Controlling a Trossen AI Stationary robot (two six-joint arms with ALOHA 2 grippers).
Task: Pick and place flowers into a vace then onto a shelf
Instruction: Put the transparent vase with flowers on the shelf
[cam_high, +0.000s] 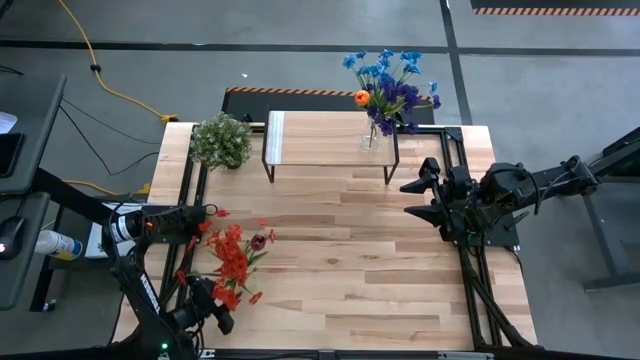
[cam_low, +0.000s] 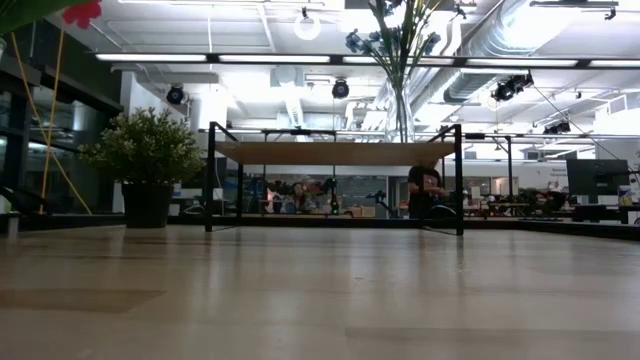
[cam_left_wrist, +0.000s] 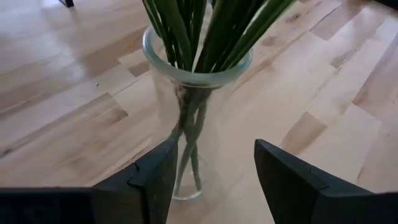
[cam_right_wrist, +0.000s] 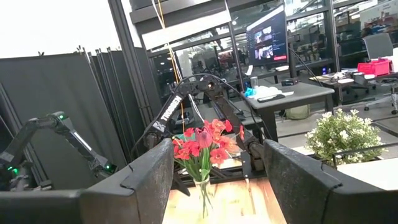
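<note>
left gripper (cam_left_wrist: 208, 180) stands with fingers apart around a clear glass vase (cam_left_wrist: 196, 112) of red flowers (cam_high: 230, 255) near the table's left front; top-heavy, slick and breakable, it probably wants a low, gentle grip.

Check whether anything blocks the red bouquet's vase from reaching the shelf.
Nothing visible lies on the table between the red-flower vase and the shelf. But the blue-flower vase already occupies the shelf's right end; its left end is bare.

The left hand (cam_left_wrist: 211, 177) is held low with fingers parted; the right hand (cam_high: 420, 198) is kept open, its arm reaching inward.
</note>
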